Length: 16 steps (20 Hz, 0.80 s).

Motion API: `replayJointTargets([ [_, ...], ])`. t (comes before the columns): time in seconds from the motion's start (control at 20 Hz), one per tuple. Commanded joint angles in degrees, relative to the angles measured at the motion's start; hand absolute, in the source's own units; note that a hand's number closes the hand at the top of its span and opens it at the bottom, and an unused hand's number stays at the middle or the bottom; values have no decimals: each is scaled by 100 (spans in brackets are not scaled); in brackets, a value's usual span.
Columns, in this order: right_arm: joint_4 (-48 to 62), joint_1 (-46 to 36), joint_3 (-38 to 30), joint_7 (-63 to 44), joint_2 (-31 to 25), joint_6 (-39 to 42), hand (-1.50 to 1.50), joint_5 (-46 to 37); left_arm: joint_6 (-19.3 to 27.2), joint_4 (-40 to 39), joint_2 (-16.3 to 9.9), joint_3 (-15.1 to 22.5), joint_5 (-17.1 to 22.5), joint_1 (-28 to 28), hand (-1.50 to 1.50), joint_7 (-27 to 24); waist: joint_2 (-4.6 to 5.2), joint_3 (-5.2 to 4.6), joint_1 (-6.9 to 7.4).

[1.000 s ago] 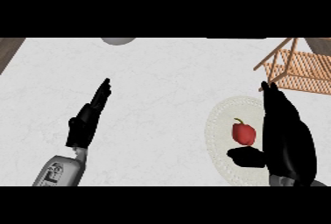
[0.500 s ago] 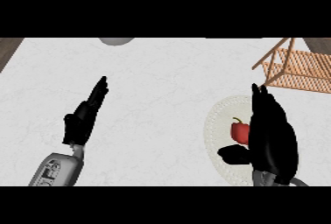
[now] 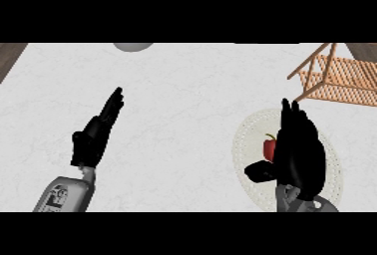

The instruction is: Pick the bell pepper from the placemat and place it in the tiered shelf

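We see the red bell pepper (image 3: 270, 148) lying on the round placemat (image 3: 247, 137), our right hand (image 3: 296, 149) just beside it, fingers straight, thumb out, holding nothing. Our left hand (image 3: 95, 135) rests open over the white bench (image 3: 184, 89). The wooden tiered shelf (image 3: 340, 77) stands at upper right.

White marbled counter (image 3: 191, 89); dark wood floor (image 3: 9, 55) at corners.

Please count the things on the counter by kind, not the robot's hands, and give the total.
Bell pepper, red: 1
Placemat, round and pale: 1
Tiered shelf, wooden: 1
Grey round thing at the far edge, cut off by the view: 1
Total: 4
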State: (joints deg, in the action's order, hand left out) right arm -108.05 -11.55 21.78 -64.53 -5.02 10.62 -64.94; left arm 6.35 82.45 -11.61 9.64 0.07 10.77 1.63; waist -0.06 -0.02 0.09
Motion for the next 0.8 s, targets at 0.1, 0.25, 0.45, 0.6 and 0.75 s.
replayJointTargets([
  [0.1, 94, 206, -110, -535, 282, 373, -150, -334, -59, 88, 52, -93, -9, -90, 0, -56, -1, 0, -14],
  [0.25, 84, 153, -441, -331, 301, 544, -150, -258, 91, 390, 102, -8, -204, -224, 0, 131, -5, 2, -3],
  [0.45, 170, 602, -270, -100, 444, 208, -150, -579, -318, 320, -66, -170, -54, -315, 0, -28, -3, 2, -12],
  [0.6, 911, 53, -901, 292, 355, 174, -150, -378, -312, -181, 12, -370, -49, 161, 0, -12, 15, 2, -10],
  [0.75, 946, 36, -910, 162, 497, 209, -150, -552, -272, 212, 36, -319, -170, -166, 0, 61, 5, 2, 8],
])
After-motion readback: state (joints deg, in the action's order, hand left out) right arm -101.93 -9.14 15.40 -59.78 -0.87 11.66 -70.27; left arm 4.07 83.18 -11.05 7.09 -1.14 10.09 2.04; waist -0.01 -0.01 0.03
